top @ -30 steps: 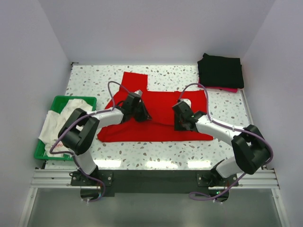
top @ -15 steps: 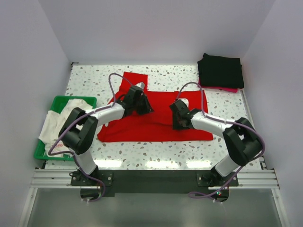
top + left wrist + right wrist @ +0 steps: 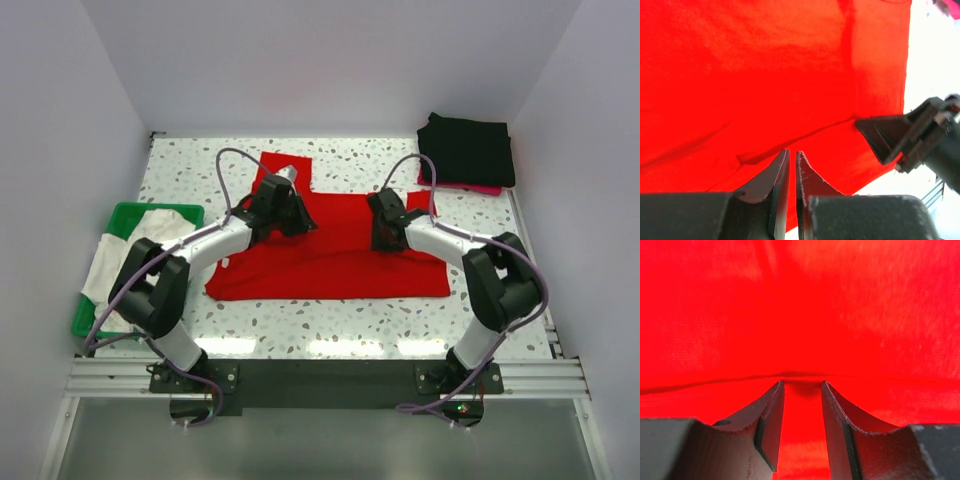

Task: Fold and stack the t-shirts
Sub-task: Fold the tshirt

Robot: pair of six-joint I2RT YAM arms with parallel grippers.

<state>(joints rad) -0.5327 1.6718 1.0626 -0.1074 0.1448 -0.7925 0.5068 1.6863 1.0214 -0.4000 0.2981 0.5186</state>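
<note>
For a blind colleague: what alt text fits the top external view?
Two robot arms hold left fingers and right fingers over a red t-shirt spread across a speckled table. Folded black shirts sit far right; a green basket at left holds a white shirt.

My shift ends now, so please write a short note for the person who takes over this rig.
Left tool: shut above the red t-shirt.
Right tool: part open, just over the same shirt, further right.
Red t-shirt: mid-table, seems partly folded.
Black folded shirts: stacked, far right corner.
White shirt: in the green basket, left.
Left to do: finish red, stack it, then white.
</note>
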